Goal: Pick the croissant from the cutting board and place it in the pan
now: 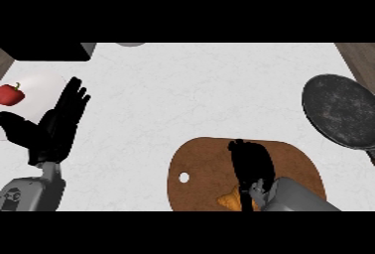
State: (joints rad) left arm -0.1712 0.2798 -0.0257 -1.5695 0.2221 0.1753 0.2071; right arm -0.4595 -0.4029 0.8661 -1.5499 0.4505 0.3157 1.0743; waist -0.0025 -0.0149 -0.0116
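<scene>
The right hand (251, 163) lies over the board (201, 166), fingers pointing up the view, its grey forearm coming in from the lower edge. It covers most of the croissant (230, 200); only an orange-brown end shows at the hand's lower left, on the near part of the board. Whether the fingers curl round the croissant or merely lie on it cannot be told, since the hand shows only as a dark shape from above.

The board is brown and rounded, with a small hole near its left edge, and sits on the white worktop (205, 89) at lower middle. The pan (341, 111), dark and round, sits well apart at the right edge, up and to the right of the board.

The left hand (55, 126) rests open at the left edge, fingers straight and up, holding nothing. Just above and left of it a red pepper (10, 94) sits on a white plate (40, 87).
</scene>
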